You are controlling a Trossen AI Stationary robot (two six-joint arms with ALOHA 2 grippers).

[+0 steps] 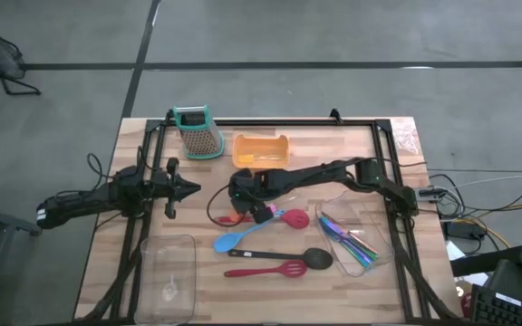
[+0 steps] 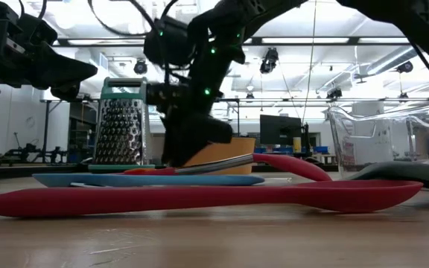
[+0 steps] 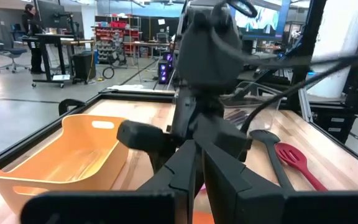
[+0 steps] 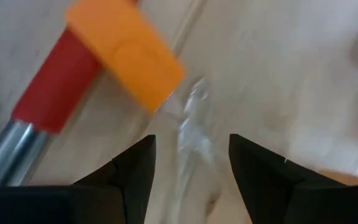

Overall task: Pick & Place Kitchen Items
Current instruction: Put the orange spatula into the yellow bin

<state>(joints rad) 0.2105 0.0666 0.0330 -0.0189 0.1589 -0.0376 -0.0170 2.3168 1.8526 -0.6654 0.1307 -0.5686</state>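
My right gripper (image 1: 241, 206) (image 4: 191, 149) is open and points down over the middle of the table. A red-handled utensil with a metal shaft (image 4: 8, 155) lies just beside its fingers, under a separate orange brush head. A small shiny clear piece (image 4: 194, 124) lies on the wood between the fingers. That utensil's pink-red spoon head (image 1: 295, 218) lies to the right. A blue spoon (image 1: 238, 237), a red slotted spatula (image 1: 265, 270) and a black spoon (image 1: 314, 260) lie flat nearer the front. My left gripper (image 1: 193, 190) (image 3: 196, 155) is shut and empty, held level at the left.
A teal-topped grater (image 1: 198, 133) and an orange tray (image 1: 261, 150) stand at the far side. A clear bin (image 1: 370, 244) at the right holds blue-handled cutlery (image 1: 347, 237). Another clear bin (image 1: 166, 276) stands at the front left. A black frame (image 1: 270, 122) rims the table.
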